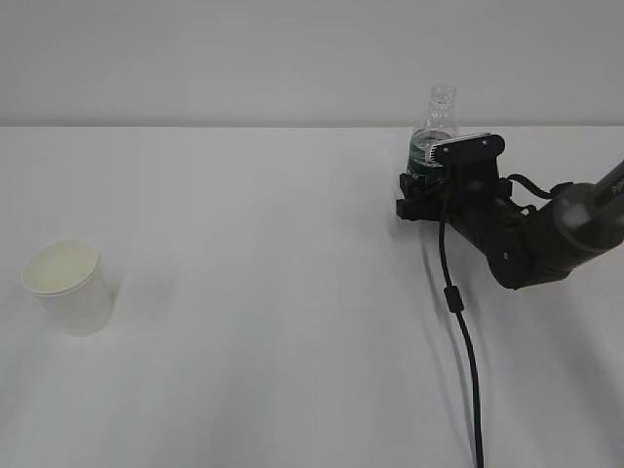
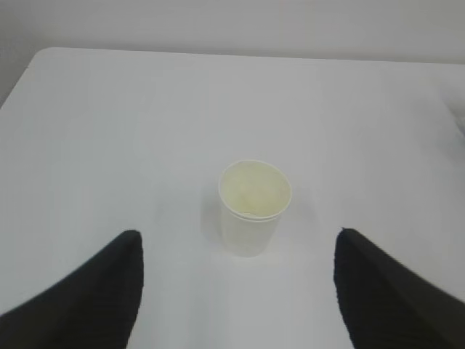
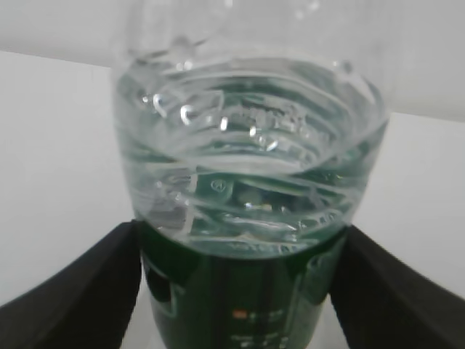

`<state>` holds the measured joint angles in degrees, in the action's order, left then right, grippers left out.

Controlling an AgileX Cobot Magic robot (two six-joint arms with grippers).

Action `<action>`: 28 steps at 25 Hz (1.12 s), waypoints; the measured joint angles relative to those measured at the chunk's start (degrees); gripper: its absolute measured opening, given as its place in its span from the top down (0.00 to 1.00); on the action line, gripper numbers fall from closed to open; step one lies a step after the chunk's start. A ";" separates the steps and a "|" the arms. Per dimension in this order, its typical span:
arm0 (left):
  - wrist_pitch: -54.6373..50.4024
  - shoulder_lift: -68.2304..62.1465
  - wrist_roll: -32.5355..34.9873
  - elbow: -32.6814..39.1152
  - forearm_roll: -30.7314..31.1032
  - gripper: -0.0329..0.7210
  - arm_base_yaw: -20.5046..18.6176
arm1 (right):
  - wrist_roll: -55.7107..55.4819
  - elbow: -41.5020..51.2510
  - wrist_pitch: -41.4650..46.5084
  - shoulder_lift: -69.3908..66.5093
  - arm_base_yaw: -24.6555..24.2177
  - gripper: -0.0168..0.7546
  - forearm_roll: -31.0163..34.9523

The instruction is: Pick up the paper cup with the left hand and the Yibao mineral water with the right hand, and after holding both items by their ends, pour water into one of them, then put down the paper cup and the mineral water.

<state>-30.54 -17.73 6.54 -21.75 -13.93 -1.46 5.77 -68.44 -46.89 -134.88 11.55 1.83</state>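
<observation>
Right pincer (image 3: 236, 291) spread around one bottle (image 3: 247, 182), left pincer (image 2: 236, 291) wide, empty, facing one paper cup (image 2: 253, 207).

Exterior views table slantwise; wrist cameras look past their claws.

White table top (image 1: 292, 370), matte and unmarked, spans the full width of the exterior view. Plain pale grey wall (image 1: 244, 58) directly behind its far edge. Lighting even and diffuse; shadows faint and soft.
</observation>
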 joint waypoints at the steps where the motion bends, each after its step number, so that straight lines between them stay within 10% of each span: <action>1: 0.00 0.00 0.00 0.00 0.00 0.18 0.00 | 0.00 0.00 0.00 0.00 0.00 0.21 0.00; 28: 0.00 0.00 0.00 0.00 0.04 0.18 0.00 | 0.00 -5.10 5.88 -0.98 -0.21 0.23 -0.84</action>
<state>-30.54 -17.73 6.54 -21.75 -13.89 -1.46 5.77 -73.55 -41.01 -135.87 11.34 0.99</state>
